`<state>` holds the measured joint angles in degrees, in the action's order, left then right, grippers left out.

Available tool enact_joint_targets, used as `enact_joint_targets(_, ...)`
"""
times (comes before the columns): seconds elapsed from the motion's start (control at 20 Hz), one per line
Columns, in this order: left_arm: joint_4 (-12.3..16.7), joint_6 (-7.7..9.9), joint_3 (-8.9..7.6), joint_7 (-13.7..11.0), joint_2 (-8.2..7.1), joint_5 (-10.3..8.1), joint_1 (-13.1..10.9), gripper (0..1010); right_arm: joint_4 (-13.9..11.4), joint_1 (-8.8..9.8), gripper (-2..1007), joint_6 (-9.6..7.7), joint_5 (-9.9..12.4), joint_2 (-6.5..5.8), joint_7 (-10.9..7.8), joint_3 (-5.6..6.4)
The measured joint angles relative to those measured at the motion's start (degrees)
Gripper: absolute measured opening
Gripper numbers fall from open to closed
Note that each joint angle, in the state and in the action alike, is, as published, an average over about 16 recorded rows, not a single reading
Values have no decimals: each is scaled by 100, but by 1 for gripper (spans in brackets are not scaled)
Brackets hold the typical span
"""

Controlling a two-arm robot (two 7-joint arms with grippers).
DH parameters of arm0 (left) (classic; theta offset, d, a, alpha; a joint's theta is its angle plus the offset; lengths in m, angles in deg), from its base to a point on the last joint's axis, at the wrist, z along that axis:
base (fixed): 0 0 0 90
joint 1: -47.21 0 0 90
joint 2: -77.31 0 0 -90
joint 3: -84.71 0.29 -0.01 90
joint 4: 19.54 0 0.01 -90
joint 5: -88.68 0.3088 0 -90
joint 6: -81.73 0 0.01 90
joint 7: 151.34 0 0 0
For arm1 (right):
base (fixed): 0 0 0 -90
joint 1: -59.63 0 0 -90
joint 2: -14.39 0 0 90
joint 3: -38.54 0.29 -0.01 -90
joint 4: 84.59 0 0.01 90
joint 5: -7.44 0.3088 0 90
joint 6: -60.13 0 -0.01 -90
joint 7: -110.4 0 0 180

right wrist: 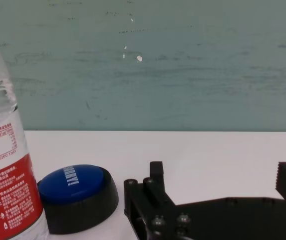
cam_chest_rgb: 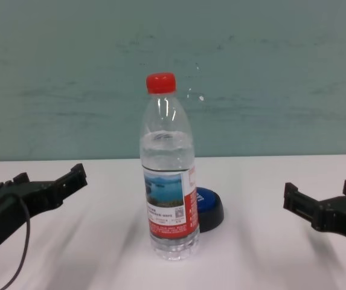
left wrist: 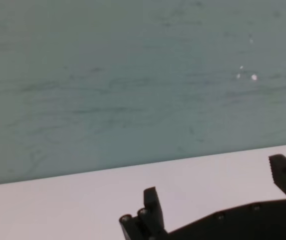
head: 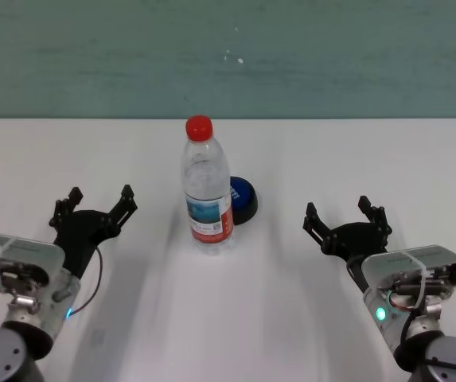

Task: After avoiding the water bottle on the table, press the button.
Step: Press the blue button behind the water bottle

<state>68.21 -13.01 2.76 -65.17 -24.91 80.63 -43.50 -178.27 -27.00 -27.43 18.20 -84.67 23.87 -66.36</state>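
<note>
Near the middle of the white tabletop stands the water bottle, upright, red cap on, its label facing the robot. Just behind it and slightly to the robot's right sits the button, blue dome on a black base, partly hidden by the bottle in the head view; whether the two touch cannot be told. The left gripper hovers to the left of the bottle, jaws spread wide and holding nothing. The right gripper is to the right of the bottle, jaws likewise wide open and empty. Both grippers are well apart from bottle and button.
</note>
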Motion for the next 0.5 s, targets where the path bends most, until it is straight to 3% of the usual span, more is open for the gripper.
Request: enact_joint_targets(0.5, 86, -33, -149, -263, 57, 5, -131, 1010, 0, 0, 1004, 0, 0, 0, 0, 0)
